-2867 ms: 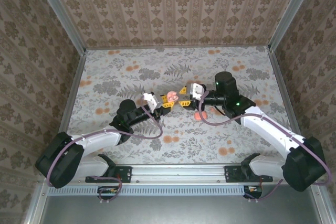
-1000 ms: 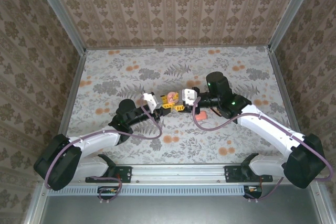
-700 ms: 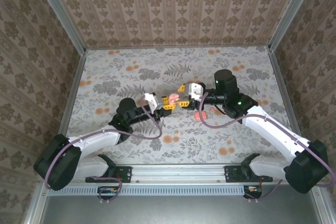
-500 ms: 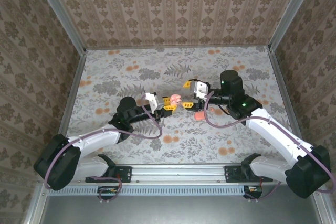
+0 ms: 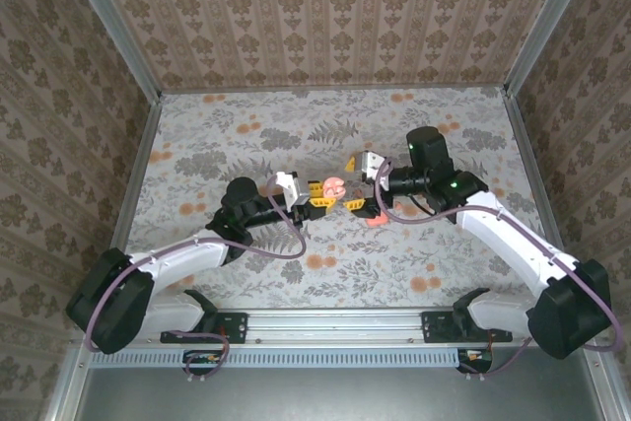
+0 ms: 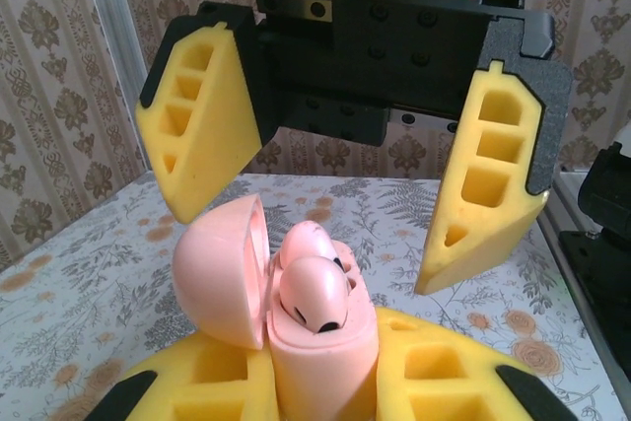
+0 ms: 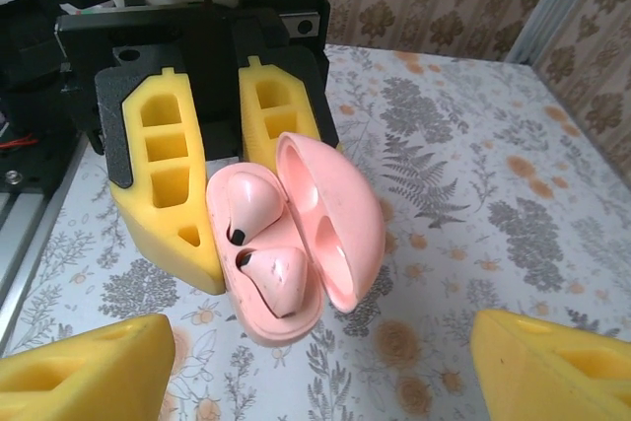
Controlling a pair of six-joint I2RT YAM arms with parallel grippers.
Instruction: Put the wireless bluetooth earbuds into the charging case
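My left gripper is shut on the pink charging case, holding it upright above the table with the lid swung open. Both wireless bluetooth earbuds sit in the case's sockets, and they show again as earbuds in the right wrist view. The left gripper's yellow fingers clamp the case body. My right gripper faces the case from the right, open, with nothing between its fingers; its fingers stand apart from the case.
A small pink object lies on the floral table just below the right gripper. Patterned walls and metal rails close in the table on three sides.
The right gripper's jaws have spread open and it has drawn back a little to the right of the case. The left gripper has moved the case a little to the right and up.
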